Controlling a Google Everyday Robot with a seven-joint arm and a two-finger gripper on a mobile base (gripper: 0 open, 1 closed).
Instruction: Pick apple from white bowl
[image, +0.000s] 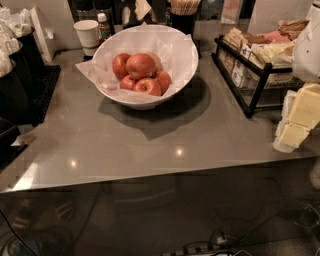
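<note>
1. Grey, glossy countertop (150, 140) fills most of my view, with dark floor and cables showing below its near edge.
2. Toward the back, left of centre, sits the large, round, deep white bowl (182, 60), lined with crinkled white paper and casting a shadow forward onto the counter.
3. A black wire rack (250, 95) stocked with packets stands to the right of the bowl, near it but not touching.
4. My pale yellow gripper (299, 120) hangs at the right edge, in front of the rack and well apart from the bowl. I cannot tell whether it is open or closed.
5. Rounded red apples (140, 65) lie heaped inside the bowl, left of its centre.
6. A small white paper cup (87, 34) stands behind the bowl's left rim.
7. A little brown bottle with a white cap (103, 26) stands just beside the cup.
</note>
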